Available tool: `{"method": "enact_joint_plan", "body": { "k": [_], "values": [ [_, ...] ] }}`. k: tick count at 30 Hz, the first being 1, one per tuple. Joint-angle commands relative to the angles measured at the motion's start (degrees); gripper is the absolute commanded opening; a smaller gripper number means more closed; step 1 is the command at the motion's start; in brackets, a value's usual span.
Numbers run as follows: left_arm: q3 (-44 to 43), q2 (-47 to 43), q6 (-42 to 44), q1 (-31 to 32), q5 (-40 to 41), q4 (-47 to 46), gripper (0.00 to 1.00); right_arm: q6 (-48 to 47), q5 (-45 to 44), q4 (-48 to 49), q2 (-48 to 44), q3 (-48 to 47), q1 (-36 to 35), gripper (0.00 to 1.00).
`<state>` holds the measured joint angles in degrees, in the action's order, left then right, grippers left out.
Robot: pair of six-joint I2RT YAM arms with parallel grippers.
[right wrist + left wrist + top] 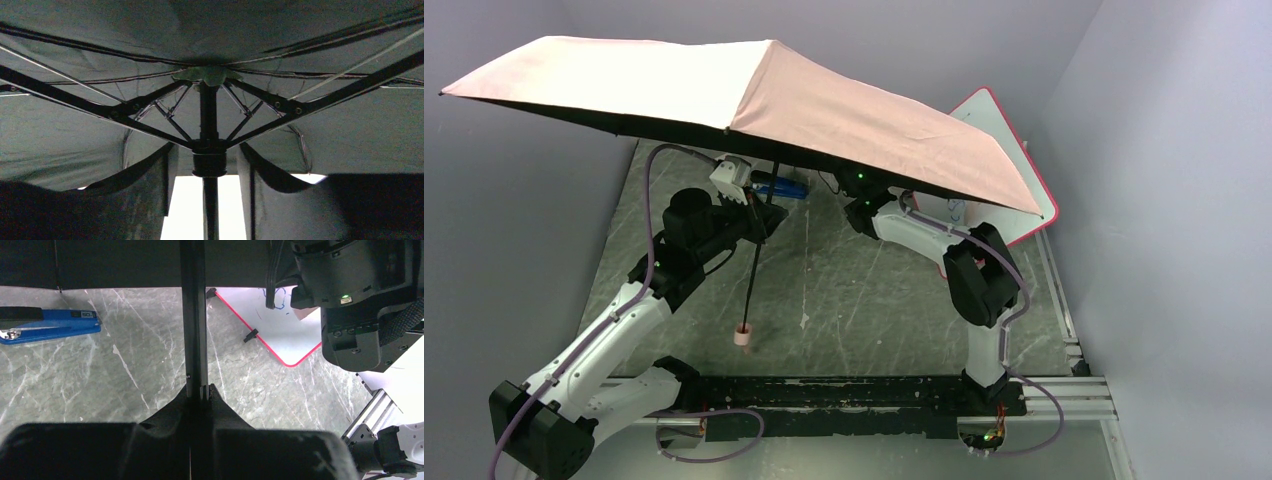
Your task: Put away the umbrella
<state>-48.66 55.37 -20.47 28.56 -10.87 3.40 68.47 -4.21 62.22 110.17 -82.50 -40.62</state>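
Observation:
The umbrella (764, 95) is open, its pale pink canopy spread over the back of the table. Its thin black shaft (754, 265) slants down to the pink handle (743, 340), which hangs just above the table. My left gripper (759, 215) is shut on the shaft (194, 315), seen in the left wrist view (200, 392). My right gripper (861, 185) is under the canopy, mostly hidden from above. In its wrist view it (209, 200) is open, one finger on each side of the shaft without touching it, just below the runner (209, 159) and the black ribs.
A blue stapler (47, 325) lies on the grey marbled table behind my left gripper, also seen from above (779, 187). A pink-framed whiteboard (1014, 150) leans at the back right. Grey walls close in on both sides.

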Motion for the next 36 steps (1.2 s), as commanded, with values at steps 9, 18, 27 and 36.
{"method": "enact_joint_plan", "body": {
  "k": [9,18,27,36],
  "values": [
    [-0.11,-0.86,1.57,0.71,-3.38,-2.56,0.05,-4.00,2.39,1.32,0.31,-1.03,-0.11,0.00],
    [-0.54,-0.30,1.21,0.71,-2.68,-2.79,0.05,-3.35,3.94,2.38,-1.45,6.26,-1.59,0.00],
    [-2.78,1.75,-0.61,0.71,0.65,-2.62,0.05,-5.86,5.30,1.12,-5.04,16.89,-6.15,0.00],
    [-3.83,3.72,-1.20,0.71,1.65,-4.31,0.05,-4.52,2.89,2.77,-7.27,25.39,-9.12,0.00]
  ]
}}
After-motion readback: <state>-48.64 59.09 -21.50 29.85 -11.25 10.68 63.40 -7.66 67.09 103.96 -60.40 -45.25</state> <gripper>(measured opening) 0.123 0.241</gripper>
